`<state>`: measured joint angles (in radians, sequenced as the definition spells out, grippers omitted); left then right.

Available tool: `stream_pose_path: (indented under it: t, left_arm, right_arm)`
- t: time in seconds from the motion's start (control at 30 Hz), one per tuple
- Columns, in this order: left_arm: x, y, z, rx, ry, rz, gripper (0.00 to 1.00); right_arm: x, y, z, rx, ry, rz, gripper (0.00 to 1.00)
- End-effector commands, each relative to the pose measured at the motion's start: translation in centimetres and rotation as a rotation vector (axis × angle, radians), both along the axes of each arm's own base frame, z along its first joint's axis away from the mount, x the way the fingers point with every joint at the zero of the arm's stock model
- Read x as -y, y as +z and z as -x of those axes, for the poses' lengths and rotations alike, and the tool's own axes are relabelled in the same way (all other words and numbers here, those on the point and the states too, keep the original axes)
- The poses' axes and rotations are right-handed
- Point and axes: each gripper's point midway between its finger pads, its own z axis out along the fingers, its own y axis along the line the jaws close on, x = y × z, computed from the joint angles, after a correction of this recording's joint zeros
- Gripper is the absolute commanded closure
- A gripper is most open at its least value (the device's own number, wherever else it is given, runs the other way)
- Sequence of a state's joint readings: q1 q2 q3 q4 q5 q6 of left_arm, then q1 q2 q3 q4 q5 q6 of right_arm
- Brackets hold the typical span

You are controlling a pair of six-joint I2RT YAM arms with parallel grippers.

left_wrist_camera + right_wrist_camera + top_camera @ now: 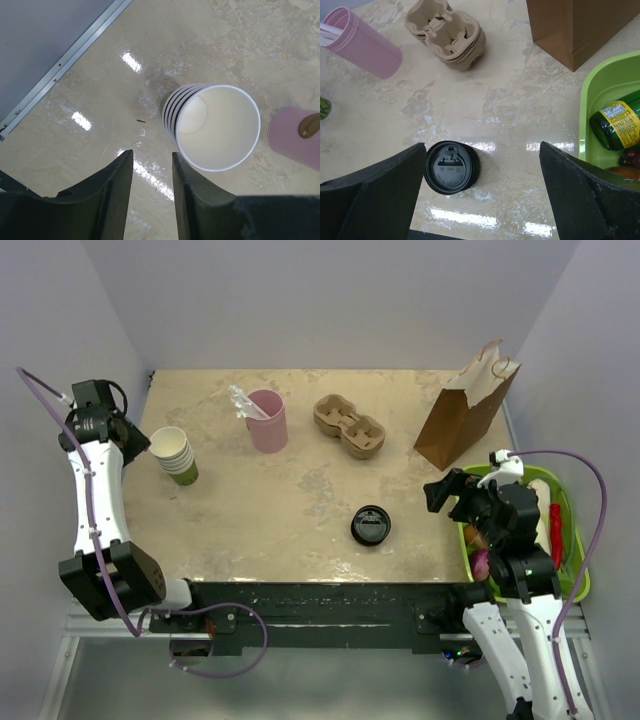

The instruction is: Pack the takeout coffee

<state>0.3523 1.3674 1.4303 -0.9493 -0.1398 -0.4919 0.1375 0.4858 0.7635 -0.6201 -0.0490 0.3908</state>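
Note:
The takeout coffee is out of view. A stack of lidless white-and-green paper cups [175, 455] [215, 127] stands at the left of the table. My left gripper [143, 444] [151, 154] hovers just left of the stack, its jaws a narrow gap apart with only bare table between them; the right finger's tip is close to the top cup's rim. A loose black lid [370, 525] [451, 167] lies near the front middle. My right gripper [441, 492] [482, 145] is wide open above the table, and the lid sits by its left finger.
A pink tumbler [267, 420] [362, 42] stands at the back with white sticks in it. A pulp cup carrier [349, 426] [447, 32] sits beside it. A brown paper bag [465, 410] [580, 30] stands at the back right. A green bin [578, 570] [600, 95] holds a bottle [615, 122].

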Motion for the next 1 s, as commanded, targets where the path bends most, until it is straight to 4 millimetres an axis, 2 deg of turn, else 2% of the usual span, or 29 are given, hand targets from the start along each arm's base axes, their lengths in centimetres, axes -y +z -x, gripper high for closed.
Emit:
stream_pose_path:
  t: [0.0,0.1,0.27,0.4,0.53,0.87,0.97]
  left_arm:
    - [-0.2,-1.2,-1.0,-0.005,-0.024,0.008,0.6]
    - [1.0,-1.5,-2.2,0.029,-0.096,0.061,0.68]
    - [2.0,-2.1,-3.2,0.051,-0.143,0.109,0.7]
    - [2.0,-2.7,-3.3,0.038,-0.142,0.12,0.73]
    - [1.2,-3.5,-3.2,0.002,-0.107,0.099,0.77]
    - [0.6,-4.1,-3.5,-0.025,-0.087,0.086,0.83]
    - [0.5,-4.4,-3.6,-0.039,-0.083,0.088,0.88]
  right_arm:
    - [-0.3,0.7,-0.3,0.036,0.022,0.004,0.02]
    - [-0.4,0.7,-0.3,0.037,0.025,0.003,0.02]
    - [-0.4,0.5,-0.4,0.028,0.025,0.004,0.02]
    - [-0.4,0.5,-0.4,0.027,0.028,0.005,0.02]
    - [-0.3,0.5,-0.4,0.027,0.024,0.007,0.02]
    - [-0.3,0.4,-0.4,0.022,0.022,0.006,0.02]
    - [-0.2,0.4,-0.4,0.021,0.018,0.009,0.02]
